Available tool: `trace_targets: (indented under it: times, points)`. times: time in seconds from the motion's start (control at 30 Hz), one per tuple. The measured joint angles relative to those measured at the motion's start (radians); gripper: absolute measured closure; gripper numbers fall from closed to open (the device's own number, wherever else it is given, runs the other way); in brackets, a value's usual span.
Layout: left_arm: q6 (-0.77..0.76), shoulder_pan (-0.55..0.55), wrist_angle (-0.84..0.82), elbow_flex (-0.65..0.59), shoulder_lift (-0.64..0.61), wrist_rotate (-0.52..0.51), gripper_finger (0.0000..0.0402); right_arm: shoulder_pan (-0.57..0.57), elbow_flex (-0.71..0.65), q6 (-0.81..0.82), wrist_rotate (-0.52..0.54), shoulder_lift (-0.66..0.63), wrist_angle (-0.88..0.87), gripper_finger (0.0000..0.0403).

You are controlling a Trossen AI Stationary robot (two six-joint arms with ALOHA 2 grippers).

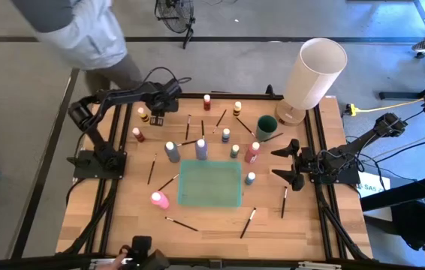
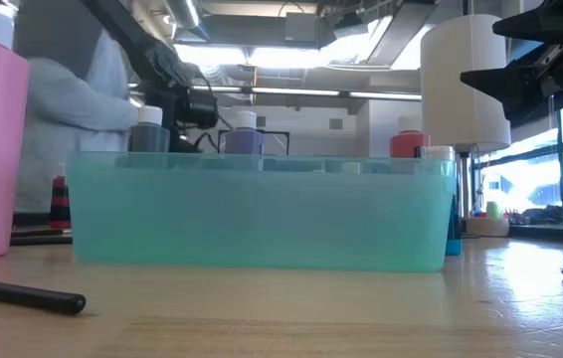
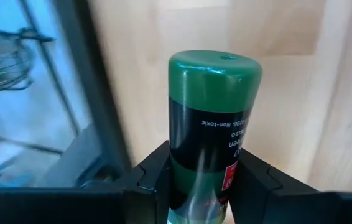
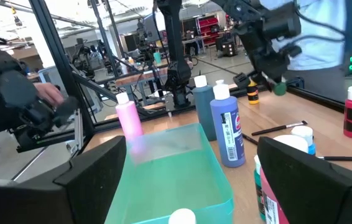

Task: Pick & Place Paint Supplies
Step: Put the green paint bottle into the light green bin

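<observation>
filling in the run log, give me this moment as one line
left gripper: shut on green-capped bottle, far-left of table | right gripper: open, waiting right of teal bin | bin: no bottle seen inside

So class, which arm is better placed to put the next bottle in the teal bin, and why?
The left. Its gripper is shut on a green-capped bottle near the table's far left, so it only has to carry it to the bin. The right gripper hangs open and empty.

On the bench: eleven paint bottles (image 1: 201, 148) standing, one green-capped bottle (image 3: 212, 124) held, eleven brushes (image 1: 248, 223), one teal tray (image 1: 210, 202), one white cylinder (image 1: 314, 73).
</observation>
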Motion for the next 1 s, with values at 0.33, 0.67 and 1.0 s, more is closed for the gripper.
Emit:
trace_targets:
  times: [0.33,0.67,1.0]
  points:
    - [-0.003,-0.131,0.018,0.001,-0.272,-0.112,0.0291,0.000,0.000,0.000,0.000,0.000,-0.012,0.0036]
    - [-0.326,-0.176,0.373,-0.004,-0.637,0.598,0.0292,0.000,0.000,0.000,-0.010,0.000,-0.008,0.0036]
    - [-0.845,-0.182,1.319,-0.227,-0.692,0.844,0.0292,0.000,0.000,-0.312,-0.087,0.039,0.195,0.0036]
